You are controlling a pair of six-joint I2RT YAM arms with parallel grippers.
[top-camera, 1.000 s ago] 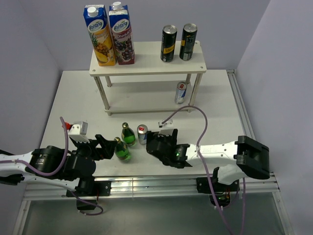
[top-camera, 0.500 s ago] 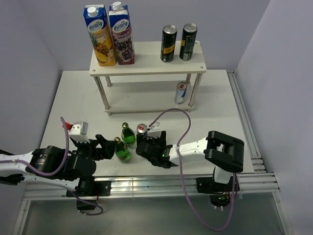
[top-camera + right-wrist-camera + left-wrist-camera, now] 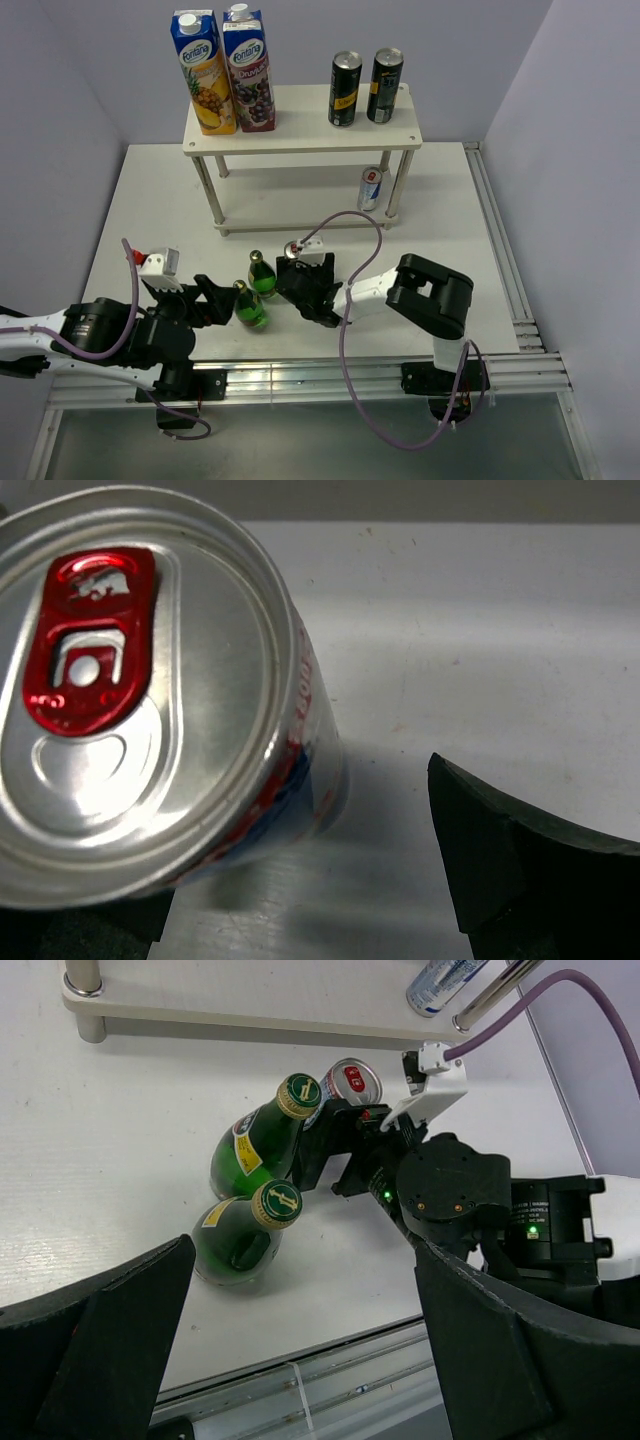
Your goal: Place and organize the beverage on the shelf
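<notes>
Right gripper point(image 3: 295, 278) is wide open, gripping nothing; the silver-blue can point(image 3: 150, 700) stands between its 2 fingers point(image 3: 500, 880), toward the shelf.

Pineapple juice carton point(image 3: 205, 75), berry juice carton point(image 3: 250, 72) just beside it, white table point(image 3: 150, 220)

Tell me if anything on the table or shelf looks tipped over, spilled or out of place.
Nothing stands out: no spill, nothing tipped or damaged. The green bottles and one silver-blue can stand upright on the table, simply not yet on the shelf.
</notes>
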